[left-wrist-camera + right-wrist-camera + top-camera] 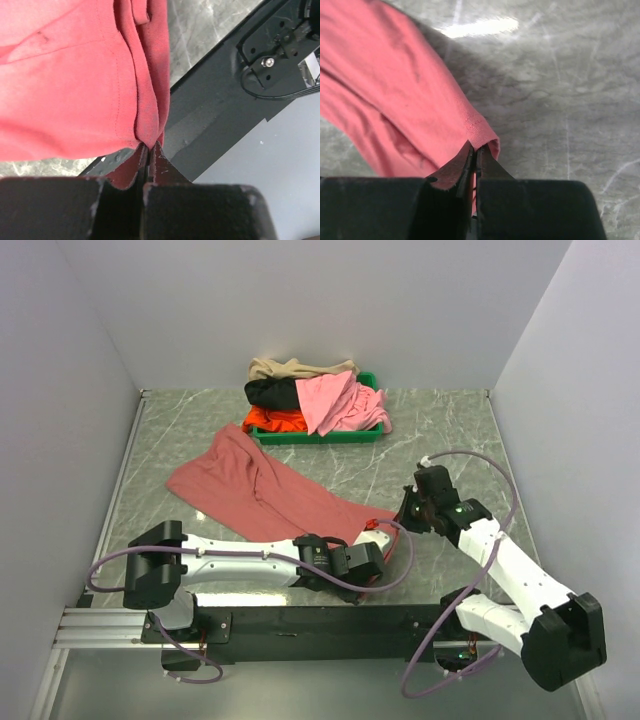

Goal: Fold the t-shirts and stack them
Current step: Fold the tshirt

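Note:
A dusty brick-red t-shirt lies bunched and stretched across the table from the middle left to the front centre. My left gripper is shut on its near edge; the left wrist view shows the cloth pinched between the fingertips. My right gripper is shut on the same shirt's hem a little to the right; the right wrist view shows the hem pinched. Tan, black, light pink and orange-red shirts lie piled in the green tray.
The green tray stands at the back centre. White walls close in the left, back and right of the table. The black base rail runs along the near edge, just below my left gripper.

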`<state>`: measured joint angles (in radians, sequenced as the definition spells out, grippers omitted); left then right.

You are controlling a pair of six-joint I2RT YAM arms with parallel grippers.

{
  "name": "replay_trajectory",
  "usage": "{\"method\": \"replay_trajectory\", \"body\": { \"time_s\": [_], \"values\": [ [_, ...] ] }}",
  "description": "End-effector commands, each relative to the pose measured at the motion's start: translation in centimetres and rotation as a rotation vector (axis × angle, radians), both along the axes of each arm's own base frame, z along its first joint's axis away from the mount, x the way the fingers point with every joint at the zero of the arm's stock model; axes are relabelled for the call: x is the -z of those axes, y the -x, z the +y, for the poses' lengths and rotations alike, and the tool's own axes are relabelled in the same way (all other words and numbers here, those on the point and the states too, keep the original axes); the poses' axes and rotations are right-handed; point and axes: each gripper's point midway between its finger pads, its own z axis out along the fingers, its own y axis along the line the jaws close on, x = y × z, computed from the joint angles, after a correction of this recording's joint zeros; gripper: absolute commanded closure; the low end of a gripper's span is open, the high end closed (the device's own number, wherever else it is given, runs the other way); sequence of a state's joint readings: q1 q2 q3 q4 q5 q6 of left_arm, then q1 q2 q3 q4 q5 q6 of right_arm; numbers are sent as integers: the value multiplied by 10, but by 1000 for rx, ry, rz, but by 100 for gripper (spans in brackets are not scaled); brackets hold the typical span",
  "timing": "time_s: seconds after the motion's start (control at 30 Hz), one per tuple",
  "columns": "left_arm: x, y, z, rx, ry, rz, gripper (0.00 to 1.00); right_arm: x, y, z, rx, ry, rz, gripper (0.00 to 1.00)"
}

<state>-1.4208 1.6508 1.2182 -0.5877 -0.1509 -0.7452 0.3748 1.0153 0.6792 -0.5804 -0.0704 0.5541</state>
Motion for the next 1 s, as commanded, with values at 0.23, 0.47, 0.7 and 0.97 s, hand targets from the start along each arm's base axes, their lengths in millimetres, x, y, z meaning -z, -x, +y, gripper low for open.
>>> {"method": "replay_trajectory", "body": {
  "time_s": [0.23, 0.47, 0.7, 0.97],
  "values": [
    [-17, -68, 66, -333, 38, 6, 100, -61, -52, 64, -166, -136, -112, 100],
    [-16, -103, 133, -551, -98, -56, 100, -71, -91, 139, -264, -187, -86, 100],
    [-9, -125, 200, -787, -254, -101, 99, -85, -133, 202, -324, -179, -117, 100],
    [-6, -153, 252, -1024, -360, -146, 99, -77, -174, 238, -303, -174, -140, 100]
  ]
}}
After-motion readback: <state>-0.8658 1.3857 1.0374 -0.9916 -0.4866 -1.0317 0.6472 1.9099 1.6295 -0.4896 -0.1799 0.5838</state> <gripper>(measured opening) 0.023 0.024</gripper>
